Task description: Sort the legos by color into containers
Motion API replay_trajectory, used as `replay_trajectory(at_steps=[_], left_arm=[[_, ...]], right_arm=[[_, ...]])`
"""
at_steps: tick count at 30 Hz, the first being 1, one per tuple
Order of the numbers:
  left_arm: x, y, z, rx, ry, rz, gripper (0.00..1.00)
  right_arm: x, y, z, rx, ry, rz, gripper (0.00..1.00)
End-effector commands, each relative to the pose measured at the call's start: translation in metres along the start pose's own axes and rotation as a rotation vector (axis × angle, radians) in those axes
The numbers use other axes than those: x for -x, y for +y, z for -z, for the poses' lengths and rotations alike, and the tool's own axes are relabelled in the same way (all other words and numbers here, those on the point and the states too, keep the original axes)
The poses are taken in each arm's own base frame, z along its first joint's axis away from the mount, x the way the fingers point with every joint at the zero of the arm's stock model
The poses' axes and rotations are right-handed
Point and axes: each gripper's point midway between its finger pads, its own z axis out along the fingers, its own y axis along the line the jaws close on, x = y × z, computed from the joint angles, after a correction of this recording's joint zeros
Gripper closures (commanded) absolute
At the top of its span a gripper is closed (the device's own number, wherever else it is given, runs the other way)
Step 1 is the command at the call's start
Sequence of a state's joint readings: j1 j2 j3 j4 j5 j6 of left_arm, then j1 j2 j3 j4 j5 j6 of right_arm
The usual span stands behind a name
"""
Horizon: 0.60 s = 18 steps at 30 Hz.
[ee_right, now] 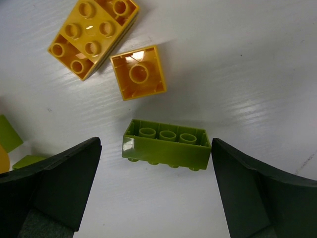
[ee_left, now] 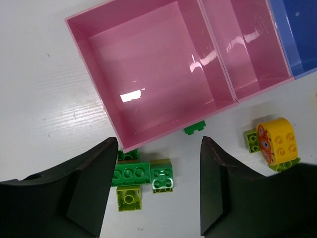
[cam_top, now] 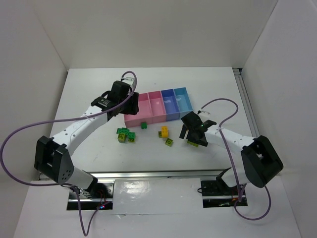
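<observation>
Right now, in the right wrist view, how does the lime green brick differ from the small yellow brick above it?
The lime green brick is long, with three tubes in its hollow; the small yellow brick is square, with one. The lime green brick lies between the right gripper's open fingers; the small yellow brick lies beyond them. The small yellow brick lies hollow side up on the table, the lime green brick on its side.

Blue bin [ee_left: 297,34] partly beyond right edge

- left arm [cam_top: 79,126] had white links and black joint housings.
- right arm [cam_top: 233,139] was likewise white and black.
- thin purple cables [cam_top: 218,99] looped off each arm.
- left gripper [ee_left: 158,140] had matte black, wedge-shaped fingers [ee_left: 84,193].
</observation>
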<state>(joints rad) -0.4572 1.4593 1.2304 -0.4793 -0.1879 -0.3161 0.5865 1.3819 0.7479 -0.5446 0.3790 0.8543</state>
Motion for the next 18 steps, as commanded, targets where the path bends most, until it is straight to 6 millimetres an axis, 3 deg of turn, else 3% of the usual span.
replay_trajectory(at_steps=[1, 5, 9, 11, 14, 16, 17, 18], left_arm=[[0.017, -0.005, 0.005, -0.013, -0.039, -0.009, 0.30], [0.019, -0.006, 0.001, -0.014, -0.040, -0.009, 0.29], [0.018, -0.007, -0.005, -0.011, -0.029, -0.011, 0.29], [0.020, -0.007, -0.007, -0.011, -0.027, -0.011, 0.29], [0.020, -0.007, -0.007, -0.011, -0.027, -0.011, 0.29], [0.024, -0.006, -0.006, -0.001, -0.039, -0.009, 0.29], [0.025, -0.002, -0.006, 0.023, -0.044, -0.009, 0.26], [0.024, 0.002, -0.005, 0.047, -0.041, 0.008, 0.16]], right_arm=[[-0.001, 0.000, -0.008, 0.006, -0.028, -0.046, 0.01], [0.000, -0.005, -0.014, -0.007, -0.018, -0.066, 0.04], [0.000, -0.004, -0.016, -0.007, -0.017, -0.055, 0.19], [0.001, -0.005, -0.016, -0.013, -0.025, -0.055, 0.32], [0.012, 0.003, -0.008, 0.007, -0.041, -0.054, 0.47], [0.025, 0.010, 0.003, 0.038, -0.067, -0.048, 0.48], [0.040, 0.018, 0.012, 0.059, -0.099, -0.030, 0.48], [0.051, 0.023, 0.019, 0.067, -0.140, -0.025, 0.48]])
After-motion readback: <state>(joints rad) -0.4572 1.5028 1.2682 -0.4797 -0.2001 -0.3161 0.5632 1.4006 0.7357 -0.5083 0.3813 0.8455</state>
